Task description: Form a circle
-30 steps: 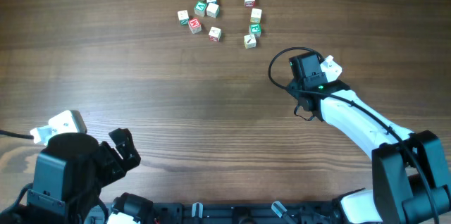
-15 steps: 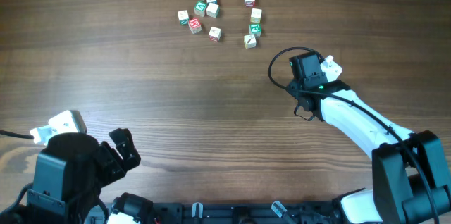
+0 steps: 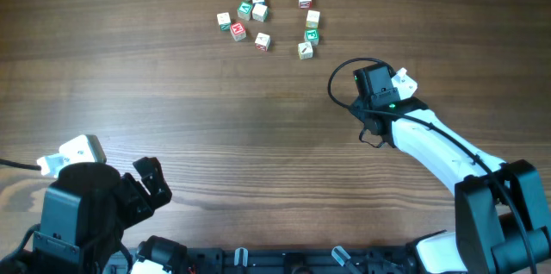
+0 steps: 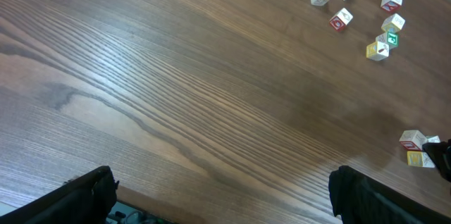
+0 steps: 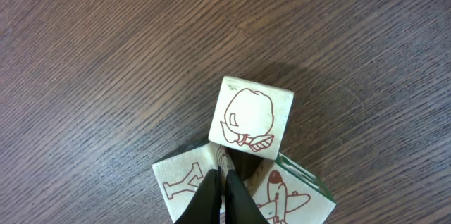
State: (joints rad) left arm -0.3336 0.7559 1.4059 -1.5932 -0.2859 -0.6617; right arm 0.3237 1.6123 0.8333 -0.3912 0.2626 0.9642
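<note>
Plainly, the right tool [image 5: 223, 182], fingers pressed together among three stray cubes [image 5: 251, 117], is nearer the circle [image 3: 260, 12], which lies ahead-left of it; the left tool [image 4: 222, 196] gapes, well apart.

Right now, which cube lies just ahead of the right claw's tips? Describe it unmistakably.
Find the right claw, below the cube scatter in the overhead view. Three cubes huddle at its shut tips; yours is the farthest cube. Its top shows a red-outlined rounded figure; the neighbours show a Y-like mark and an aeroplane.
</note>
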